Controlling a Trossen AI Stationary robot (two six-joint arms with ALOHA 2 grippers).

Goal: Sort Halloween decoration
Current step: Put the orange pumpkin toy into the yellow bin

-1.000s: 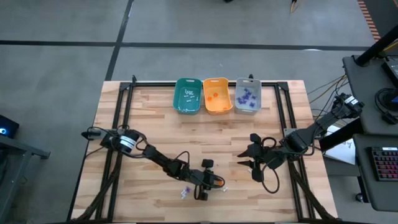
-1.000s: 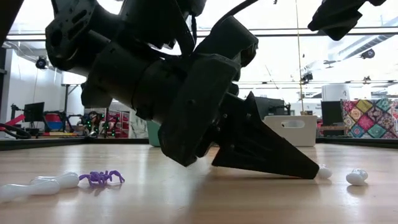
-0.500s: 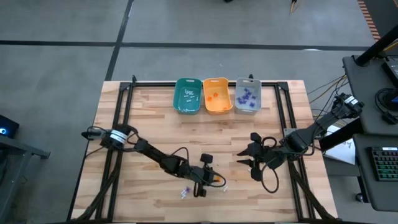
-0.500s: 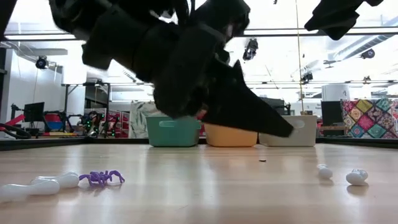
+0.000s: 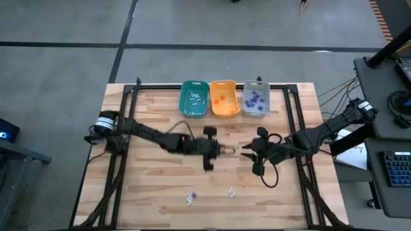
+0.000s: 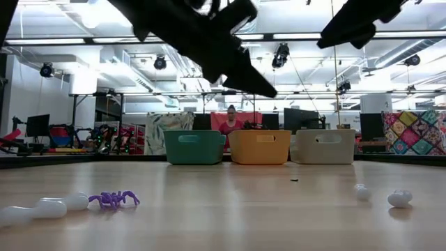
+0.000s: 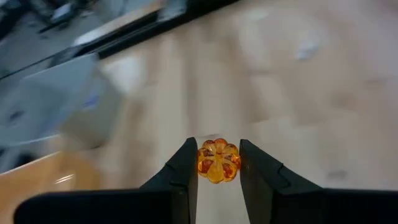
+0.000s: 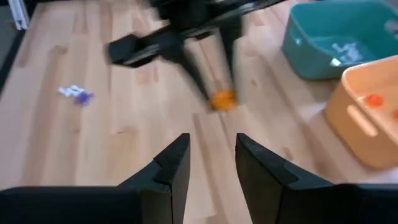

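A small orange pumpkin trinket (image 7: 217, 160) sits between the fingers of my left gripper (image 5: 226, 150), above the table's middle, short of the bins. My right gripper (image 5: 247, 154) hovers just to its right, open, with nothing between its fingers (image 8: 211, 155); its view shows the pumpkin (image 8: 222, 98) ahead. A purple spider (image 6: 115, 199) and white trinkets (image 6: 42, 208) lie on the wood near the front edge. Two more white ones (image 6: 399, 199) lie on the low view's right. My left gripper pinches the pumpkin by its two opposite sides (image 7: 201, 163) between its two fingers, near their free ends. The fingers come from the table's left, slanting down. The pumpkin is lifted clear of the table.
Three bins stand in a row at the far edge: teal (image 5: 193, 99), orange (image 5: 224, 98), grey (image 5: 255, 100), each with trinkets inside. Bare wood lies between the grippers and the bins. Black frame rails (image 5: 122, 109) run along both table sides.
My left gripper has risen from the wood near the front edge and swung toward the far edge and slightly right, toward the bins, rolling as it went. It has stayed shut on the pumpkin, which is now lifted clear. The loose trinkets have stayed in place.
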